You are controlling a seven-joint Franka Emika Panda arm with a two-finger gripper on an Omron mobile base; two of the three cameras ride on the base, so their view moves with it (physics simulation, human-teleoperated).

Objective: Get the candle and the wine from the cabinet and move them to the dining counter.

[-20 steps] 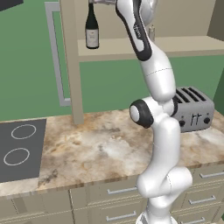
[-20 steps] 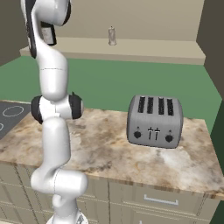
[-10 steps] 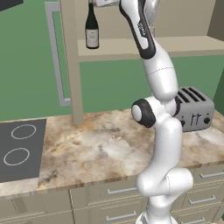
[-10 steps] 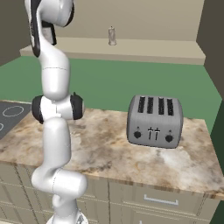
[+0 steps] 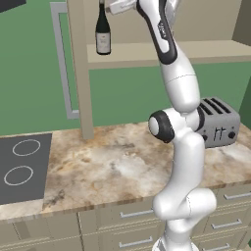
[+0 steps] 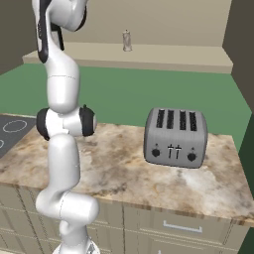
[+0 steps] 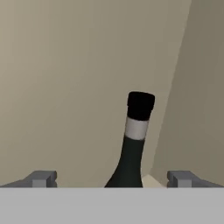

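Since the earlier frames the arm has shifted a little to the right in the left base view, moving the gripper (image 7: 111, 177) down and off the wine's top.

In the hand view its jaws are standing wide apart, holding nothing, with the bottle's neck rising between them.

The wine is standing upright on the open cabinet (image 5: 162, 49) shelf at the upper left of the left base view, long axis vertical, black cap pointing up.

The candle (image 6: 127, 40) is sitting at the upper centre of the right base view, well apart from the bottle.

The risk I judge: a fingertip is liable to nudge the tall bottle, tipping it off the shelf.
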